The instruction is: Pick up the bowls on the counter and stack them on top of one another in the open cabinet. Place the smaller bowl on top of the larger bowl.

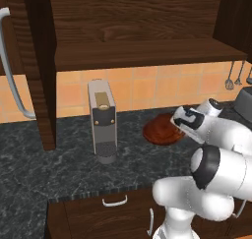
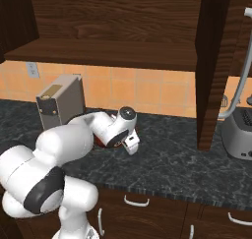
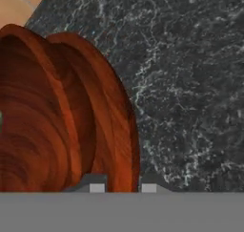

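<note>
The gripper point(image 3: 123, 188) is reaching down at the bowls point(image 1: 160, 130) toward the back edge of the counter point(image 1: 59, 159), its fingers straddling a reddish rim, apparently for a rim grasp; I cannot tell whether they are clenching yet. Two bowl rims are showing, sitting touching or nested, while the open cabinet point(image 1: 138, 53) shelf above is waiting bare.

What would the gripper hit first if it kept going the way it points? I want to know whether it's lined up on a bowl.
Probably the reddish-brown bowl's rim, which sits between the gripper's fingertips; which bowl is unclear.
</note>
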